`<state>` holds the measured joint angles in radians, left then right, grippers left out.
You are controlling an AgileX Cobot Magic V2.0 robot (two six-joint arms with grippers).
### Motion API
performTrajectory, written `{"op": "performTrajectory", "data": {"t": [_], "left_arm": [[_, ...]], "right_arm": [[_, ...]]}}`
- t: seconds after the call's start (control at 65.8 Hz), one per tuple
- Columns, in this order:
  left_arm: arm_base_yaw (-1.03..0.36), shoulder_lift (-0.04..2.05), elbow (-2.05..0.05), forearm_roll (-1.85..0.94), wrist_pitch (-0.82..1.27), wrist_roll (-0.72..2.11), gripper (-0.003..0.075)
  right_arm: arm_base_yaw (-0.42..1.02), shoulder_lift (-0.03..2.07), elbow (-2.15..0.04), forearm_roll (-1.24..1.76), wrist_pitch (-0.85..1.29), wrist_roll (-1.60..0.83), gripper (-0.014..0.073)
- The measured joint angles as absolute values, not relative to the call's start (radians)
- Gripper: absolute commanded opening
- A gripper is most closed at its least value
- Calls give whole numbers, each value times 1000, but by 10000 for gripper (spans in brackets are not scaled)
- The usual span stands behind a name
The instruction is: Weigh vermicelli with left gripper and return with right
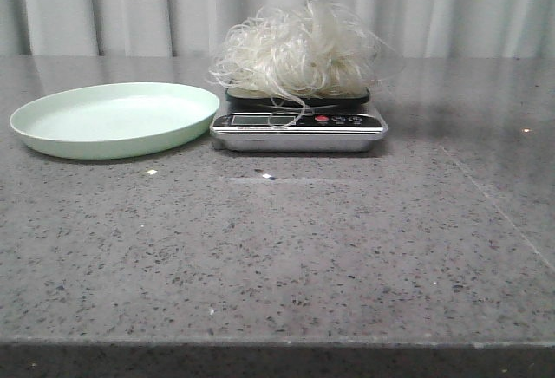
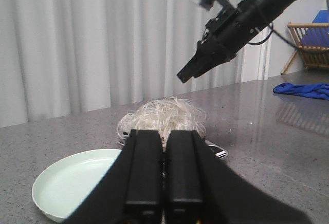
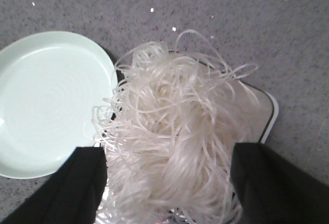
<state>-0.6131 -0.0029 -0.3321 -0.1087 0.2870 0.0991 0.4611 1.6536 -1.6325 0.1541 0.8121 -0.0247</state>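
Observation:
The vermicelli is a fluffy white mound lying on the black platform of the silver scale. No gripper shows in the front view. In the left wrist view my left gripper is shut and empty, held back from the vermicelli and above the near side of the table. My right gripper hangs in the air above the mound. In the right wrist view the right gripper is open wide, looking straight down, with one black finger on each side of the vermicelli, not gripping it.
A pale green empty plate sits just left of the scale; it also shows in the left wrist view and the right wrist view. A blue cloth and a wooden rack lie far to the right. Curtains hang behind the table.

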Motion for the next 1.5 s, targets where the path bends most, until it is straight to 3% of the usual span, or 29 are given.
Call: {"op": "performTrajectory", "data": {"t": [0.243, 0.319, 0.41, 0.486, 0.745, 0.972, 1.064, 1.231, 1.322, 1.504], "left_arm": [[-613, -3, -332, -109, 287, 99, 127], [-613, -3, -332, -109, 287, 99, 127], [-613, -3, -332, -109, 286, 99, 127], [-613, -3, -332, -109, 286, 99, 127], [-613, -3, -332, -107, 286, 99, 127], [-613, -3, -332, -107, 285, 99, 127], [-613, -3, -332, -107, 285, 99, 127], [-613, -3, -332, -107, 285, 99, 127], [-613, -3, -332, -107, 283, 99, 127], [-613, -3, -332, -107, 283, 99, 127]], "right_arm": [[461, 1885, -1800, 154, 979, -15, 580], [461, 1941, -1843, 160, 1027, -11, 442], [461, 1978, -1905, 179, 1092, -7, 111], [461, 1992, -1957, 188, 1139, 0, 188], [520, 2027, -2187, 219, 1221, 0, 187], [661, 2041, -2248, 249, 1130, 0, 198], [691, 2081, -2248, 251, 1099, 0, 279], [716, 2175, -2248, 251, 1090, 0, 557], [715, 2190, -2248, 249, 1089, 0, 611], [691, 2144, -2252, 248, 1098, 0, 610]]}}
